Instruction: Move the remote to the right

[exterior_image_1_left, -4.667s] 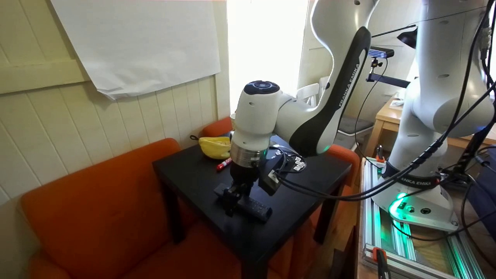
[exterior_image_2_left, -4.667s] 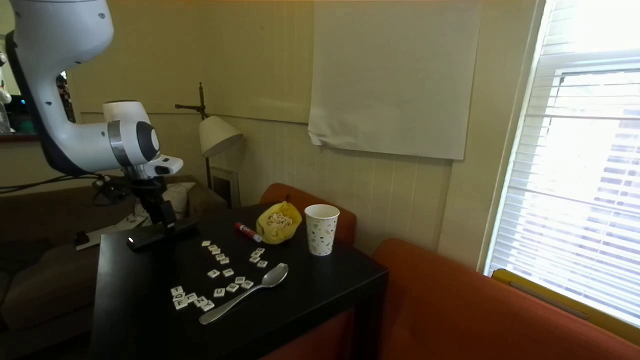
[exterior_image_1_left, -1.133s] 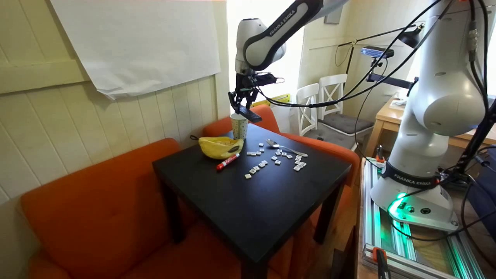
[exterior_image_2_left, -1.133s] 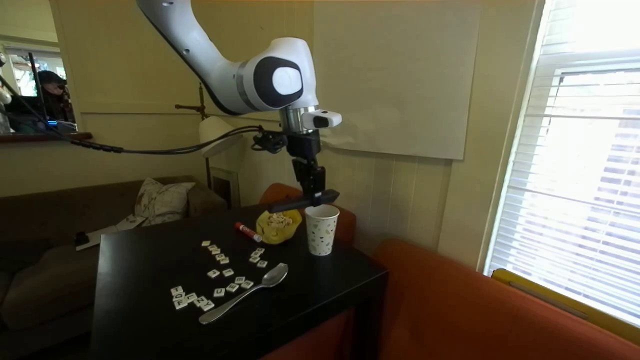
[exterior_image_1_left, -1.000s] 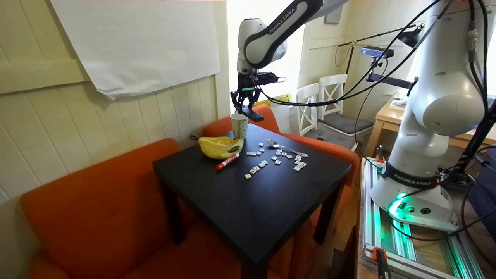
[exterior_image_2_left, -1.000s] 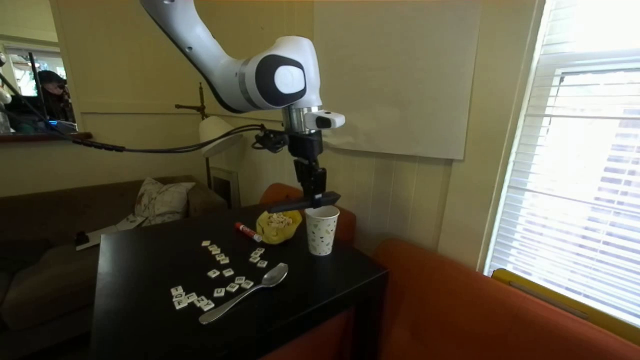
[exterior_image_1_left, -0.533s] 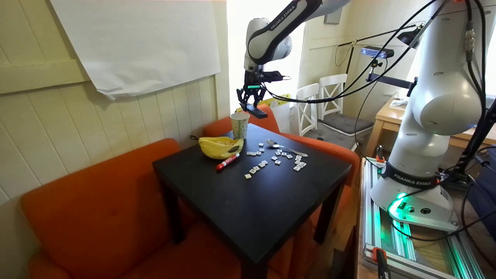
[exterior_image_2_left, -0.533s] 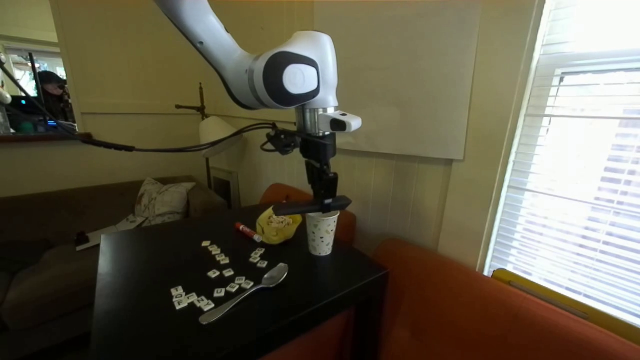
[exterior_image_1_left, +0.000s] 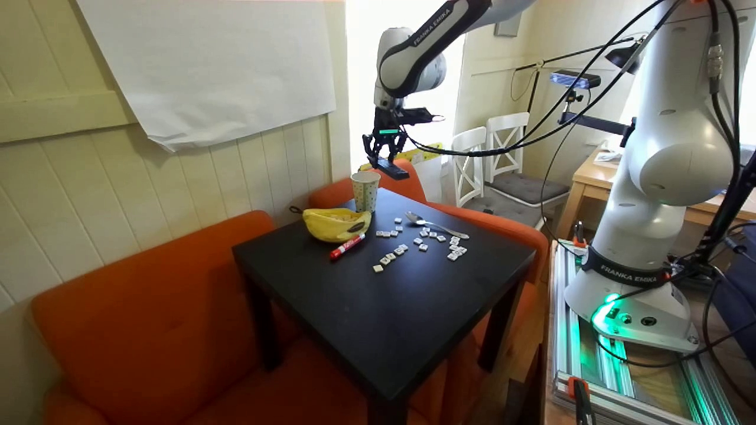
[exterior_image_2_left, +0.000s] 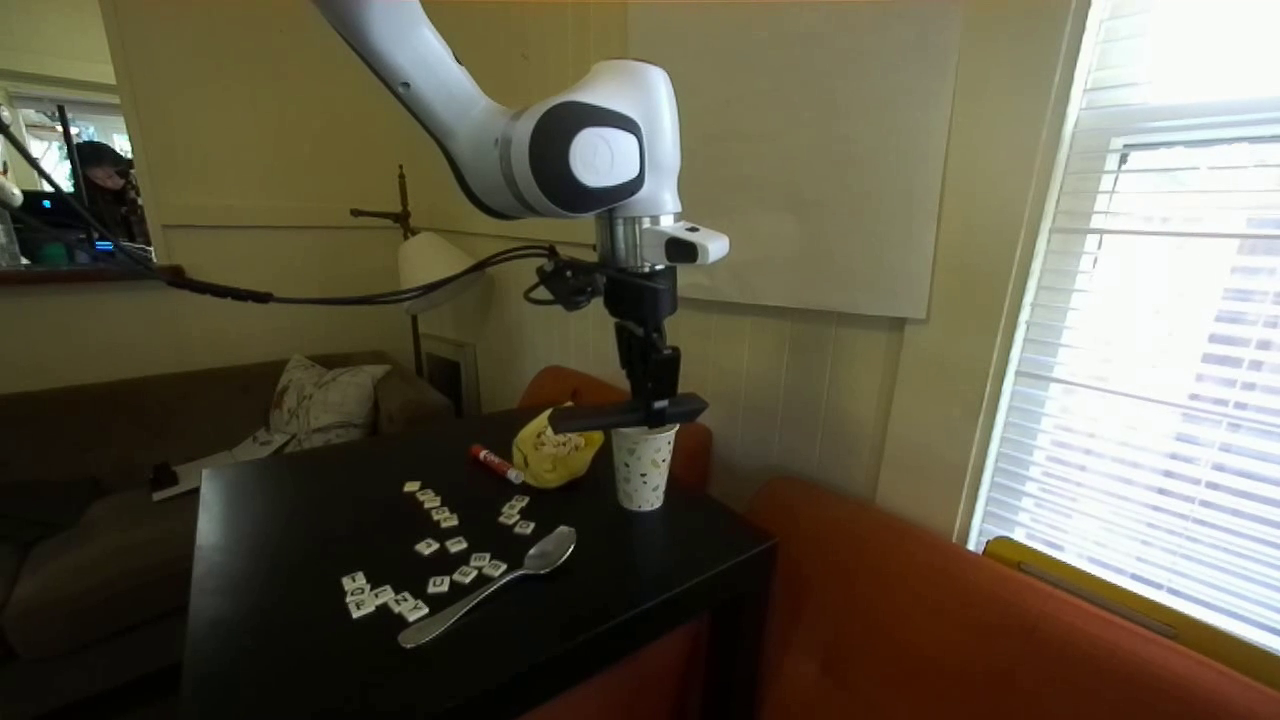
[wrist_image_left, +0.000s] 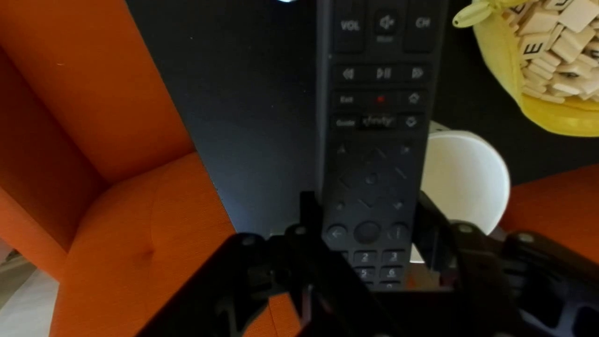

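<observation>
We list one black remote point(wrist_image_left: 379, 140), keys facing the wrist camera, held in the air above the level of the black table point(exterior_image_1_left: 354, 324) and near a patterned paper cup point(exterior_image_2_left: 642, 470), part of which it hides in the wrist view. We record one gripper point(wrist_image_left: 368, 213), its fingers parted only by the remote's width and pressed against both long sides toward the number-key end. On the table we enter a yellow banana-shaped pouch point(exterior_image_1_left: 328, 228) holding letter tiles point(wrist_image_left: 559, 47), a red marker point(exterior_image_1_left: 347, 247) beside it, a metal spoon point(exterior_image_2_left: 550, 551), and loose tiles point(exterior_image_2_left: 361, 607).
</observation>
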Robot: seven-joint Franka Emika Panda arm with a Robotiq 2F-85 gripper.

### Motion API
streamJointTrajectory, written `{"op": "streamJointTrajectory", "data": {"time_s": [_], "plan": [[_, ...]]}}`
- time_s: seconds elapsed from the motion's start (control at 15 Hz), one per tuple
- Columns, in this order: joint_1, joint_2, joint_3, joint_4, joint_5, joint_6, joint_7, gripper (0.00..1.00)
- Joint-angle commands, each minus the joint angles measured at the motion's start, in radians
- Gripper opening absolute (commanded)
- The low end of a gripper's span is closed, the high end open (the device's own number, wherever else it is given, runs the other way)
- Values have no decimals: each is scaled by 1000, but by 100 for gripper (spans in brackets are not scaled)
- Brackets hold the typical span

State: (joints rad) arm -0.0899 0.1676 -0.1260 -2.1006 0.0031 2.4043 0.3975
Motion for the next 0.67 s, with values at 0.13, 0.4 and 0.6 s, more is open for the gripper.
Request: {"op": "streamJointTrajectory", "data": {"time_s": [0.13, 0.4, 0.6], "plan": [[-32, 26, -31, 71, 8, -118, -74, 26], [-89, 44, -61, 139, 38, -247, -218, 26], [-125, 75, -69, 132, 45, -252, -323, 26]]}}
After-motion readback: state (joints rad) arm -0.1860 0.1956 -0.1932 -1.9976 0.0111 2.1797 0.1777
